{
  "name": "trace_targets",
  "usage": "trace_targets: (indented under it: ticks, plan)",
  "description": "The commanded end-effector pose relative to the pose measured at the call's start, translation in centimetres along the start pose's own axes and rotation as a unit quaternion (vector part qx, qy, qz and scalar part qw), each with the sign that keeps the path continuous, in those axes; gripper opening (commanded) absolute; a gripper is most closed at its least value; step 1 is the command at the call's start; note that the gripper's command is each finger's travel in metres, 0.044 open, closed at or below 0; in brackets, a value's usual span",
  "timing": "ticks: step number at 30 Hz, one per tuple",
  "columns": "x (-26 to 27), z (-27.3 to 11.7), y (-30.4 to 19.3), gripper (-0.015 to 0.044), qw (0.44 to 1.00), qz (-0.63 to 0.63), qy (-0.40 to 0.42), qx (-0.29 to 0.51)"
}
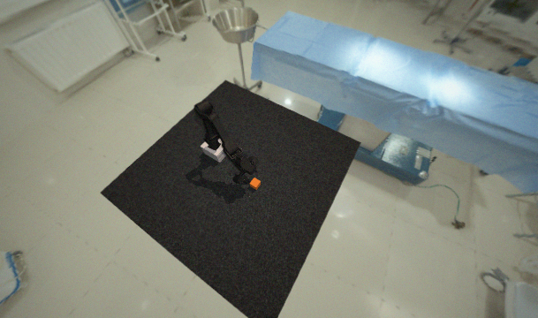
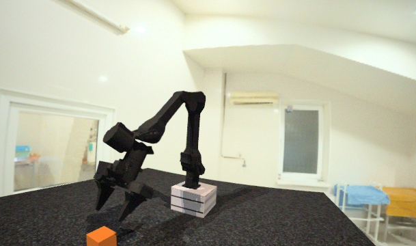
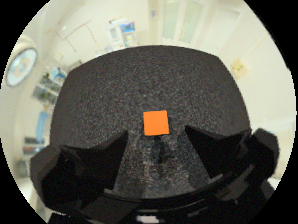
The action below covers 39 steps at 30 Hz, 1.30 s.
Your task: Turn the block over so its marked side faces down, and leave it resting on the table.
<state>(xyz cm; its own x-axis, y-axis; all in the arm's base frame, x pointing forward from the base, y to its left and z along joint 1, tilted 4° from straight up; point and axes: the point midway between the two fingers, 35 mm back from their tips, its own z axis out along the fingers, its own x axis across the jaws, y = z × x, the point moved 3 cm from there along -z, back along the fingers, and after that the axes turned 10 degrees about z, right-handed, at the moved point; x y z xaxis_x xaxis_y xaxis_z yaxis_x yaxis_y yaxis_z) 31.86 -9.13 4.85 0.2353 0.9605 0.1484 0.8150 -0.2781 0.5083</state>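
"claw [image 1: 251, 176] [image 2: 108, 214] [image 3: 157, 131] first: how does it stand?"

"wide open, about as far as it goes, with nothing held; its two fingers are spread well apart, tips pointing down at a slant"

"and the block [image 1: 255, 183] [image 2: 102, 236] [image 3: 156, 123], where is that?"

"on the black tabletop [image 1: 251, 247] [image 2: 262, 222] [image 3: 150, 75], lower than the fingertips and out in front of them, on the side away from the robot's base [image 1: 213, 153] [image 2: 187, 205]; the exterior view has it nearer the camera than the claw, with its lower part cut off by the bottom edge"

"so the fingers aren't around it?"

"no, they're clear of it; the wrist view lines it up with the gap between the two tips, roughly midway across, but that's only how it looks from up there, and the exterior view puts the tips higher, with the block apart from them"

"is it sitting flat?"

"looks that way, a plain orange cube with its top face level; from above it's close by the claw's end, just beside it"

"which side is the marked one?"

"can't tell, the faces i can see are all orange, so i couldn't say whether the mark faces down"

"and the arm [image 1: 212, 128] [image 2: 170, 113]?"

"up from the pale base, bent at the elbow, then reaching down toward the block's side of the tabletop"
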Motion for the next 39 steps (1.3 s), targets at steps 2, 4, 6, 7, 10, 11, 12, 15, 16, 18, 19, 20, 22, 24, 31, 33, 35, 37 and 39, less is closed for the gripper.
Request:
trace_targets:
  ticks: [2, 4, 6, 7, 10, 11, 12, 15, 16, 18, 19, 20, 22, 24, 31, 33, 35, 37, 39]
  plan:
    - [0.0, -0.1, 1.3, 0.044, 0.999, 0.0, -0.009, 0.038]
    - [0.1, 0.1, 2.1, 0.044, 0.997, 0.001, -0.015, 0.071]
    - [0.2, 0.3, 2.9, 0.044, 0.994, 0.002, -0.02, 0.103]
    - [0.2, 0.3, 3.3, 0.044, 0.993, 0.003, -0.023, 0.119]
    - [0.4, 0.3, 4.4, 0.044, 0.985, 0.003, -0.032, 0.168]
    - [0.5, 0.3, 4.7, 0.044, 0.982, 0.002, -0.035, 0.184]
    - [0.6, 0.2, 5.0, 0.044, 0.979, 0.002, -0.038, 0.2]
    - [0.8, 0.0, 5.8, 0.044, 0.968, 0.0, -0.047, 0.248]
    - [0.9, -0.1, 6.0, 0.044, 0.964, -0.001, -0.05, 0.26]
    - [1.0, -0.2, 6.2, 0.044, 0.961, -0.002, -0.052, 0.271]
    - [1.0, -0.2, 6.2, 0.044, 0.961, -0.002, -0.052, 0.271]
    - [1.0, -0.2, 6.2, 0.044, 0.961, -0.002, -0.052, 0.271]
    - [1.0, -0.2, 6.2, 0.044, 0.961, -0.002, -0.052, 0.271]
    - [1.0, -0.2, 6.2, 0.044, 0.961, -0.002, -0.052, 0.271]
    - [0.6, 2.8, 4.3, 0.044, 0.961, -0.002, -0.052, 0.271]
    - [0.6, 2.8, 4.3, 0.044, 0.961, -0.002, -0.052, 0.271]
    - [0.6, 2.9, 4.2, 0.044, 0.961, -0.002, -0.052, 0.271]
    - [0.5, 3.9, 3.6, 0.044, 0.961, -0.002, -0.052, 0.271]
    - [0.5, 4.0, 3.5, 0.044, 0.961, -0.002, -0.052, 0.271]
